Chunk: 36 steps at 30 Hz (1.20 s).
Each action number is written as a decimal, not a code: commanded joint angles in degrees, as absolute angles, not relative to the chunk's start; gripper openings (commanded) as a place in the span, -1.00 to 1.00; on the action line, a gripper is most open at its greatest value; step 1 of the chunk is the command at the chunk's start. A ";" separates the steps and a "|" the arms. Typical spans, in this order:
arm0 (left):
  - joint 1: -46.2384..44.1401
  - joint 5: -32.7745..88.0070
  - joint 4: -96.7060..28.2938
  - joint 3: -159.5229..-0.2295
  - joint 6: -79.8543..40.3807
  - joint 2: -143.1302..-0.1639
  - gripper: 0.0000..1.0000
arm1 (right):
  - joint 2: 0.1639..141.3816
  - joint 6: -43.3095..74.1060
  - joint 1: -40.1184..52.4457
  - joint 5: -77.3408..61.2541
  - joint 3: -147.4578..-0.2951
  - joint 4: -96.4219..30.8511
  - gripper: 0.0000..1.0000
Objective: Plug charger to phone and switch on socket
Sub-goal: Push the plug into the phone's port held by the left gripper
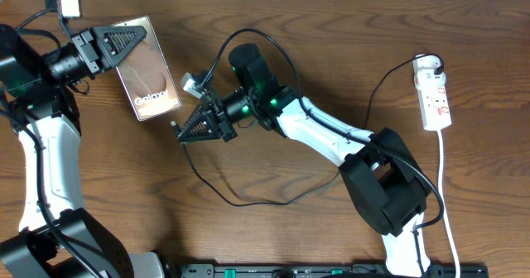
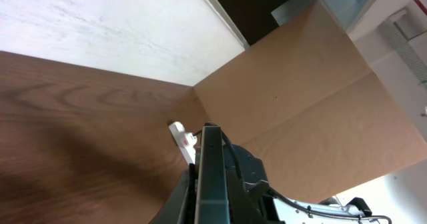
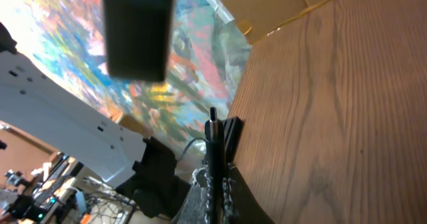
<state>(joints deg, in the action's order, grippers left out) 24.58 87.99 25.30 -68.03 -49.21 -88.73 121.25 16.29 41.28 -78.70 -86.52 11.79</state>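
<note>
We see the wooden table filling the overhead view, with both arms reaching over it. The left arm comes in from the left side, and its left gripper has its jaws clamped on the phone at the far left of the table. "Galaxy" lettering shows on the phone's glossy face, and in the left wrist view we catch it edge-on between the jaws.

The right arm stretches from the near right towards the middle. Its right gripper has the jaws closed on the plug end of the charger, whose thin black cable loops across the table below the arm. The small plug tip pokes out beyond the jaws, just beside the phone's near end and not in it.

The white socket lies far right, well apart from both grippers, with its white cord running towards the near edge.
</note>
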 commanded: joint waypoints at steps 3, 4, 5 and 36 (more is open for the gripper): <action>24.40 87.39 25.61 -68.34 -47.86 -88.09 -0.85 | 121.23 22.33 41.36 -78.85 -87.31 16.45 -0.98; 24.40 87.39 25.61 -68.34 -47.11 -88.09 -0.86 | 121.23 22.76 41.36 -79.66 -87.31 17.56 -0.98; 24.40 87.39 25.61 -68.34 -46.13 -88.09 -0.85 | 121.23 23.55 41.36 -80.20 -87.31 18.46 -0.98; 23.38 87.42 21.50 -68.34 -42.81 -88.09 -0.86 | 121.23 29.82 41.71 -76.93 -87.31 23.18 -0.98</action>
